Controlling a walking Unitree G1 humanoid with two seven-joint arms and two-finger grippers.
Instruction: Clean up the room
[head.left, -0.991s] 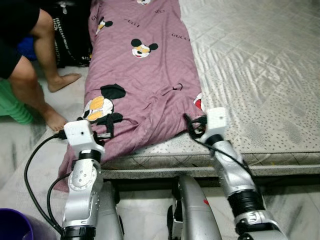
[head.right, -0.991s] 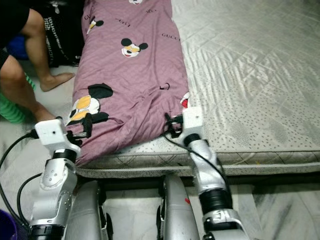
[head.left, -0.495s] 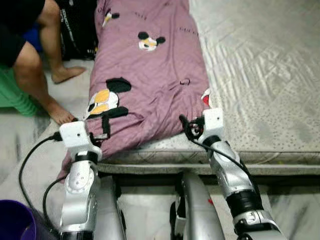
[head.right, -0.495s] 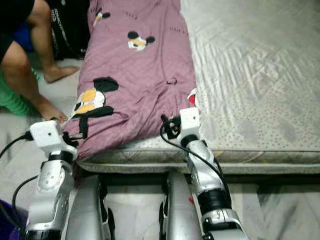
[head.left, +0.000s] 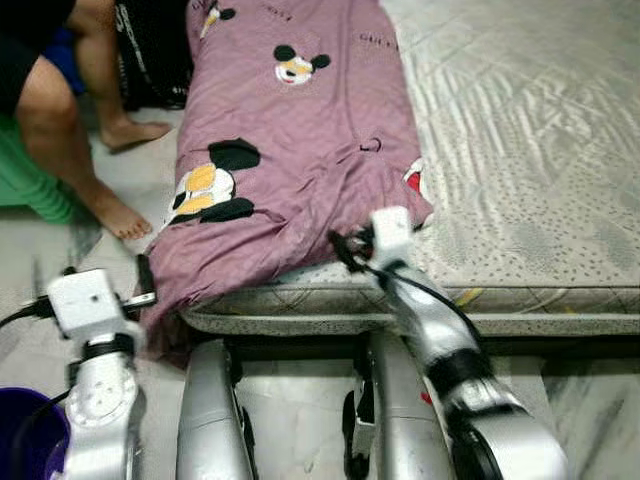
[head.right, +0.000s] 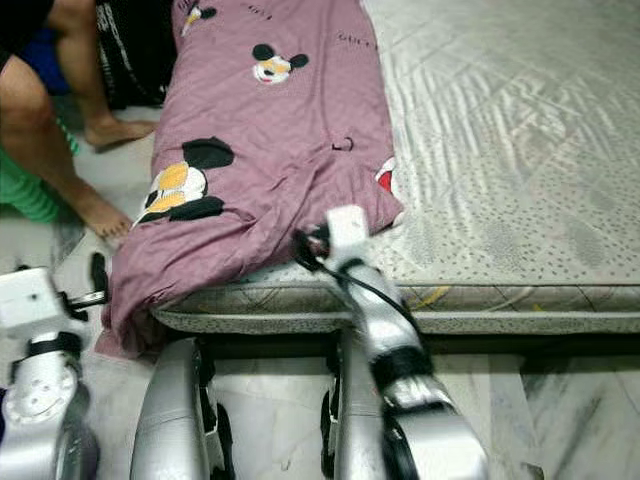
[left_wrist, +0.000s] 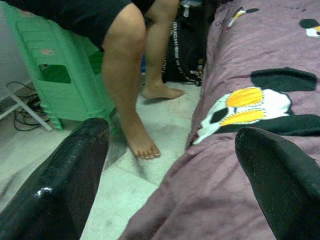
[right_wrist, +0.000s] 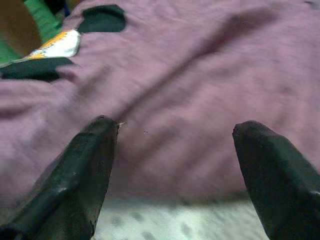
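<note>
Both arms are still close to the blanket's (head.left: 300, 150) near edge, and its left corner hangs off the mattress (head.left: 520, 150). Head view: left gripper (head.left: 145, 285) just off its hanging corner. Left wrist: fingers (left_wrist: 70, 175) spread wide, person's foot (left_wrist: 142, 145) beyond. Right wrist: right gripper (right_wrist: 172, 165) wide open, blanket just ahead.

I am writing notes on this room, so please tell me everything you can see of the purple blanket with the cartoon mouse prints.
The purple blanket looks like soft, wrinkled cloth printed with cartoon mouse heads and small lettering. It lies lengthwise along the left side of the grey mattress, and its near left corner hangs over the mattress edge toward the floor. The open right gripper points at its near edge; the open left gripper is beside the hanging corner.
</note>
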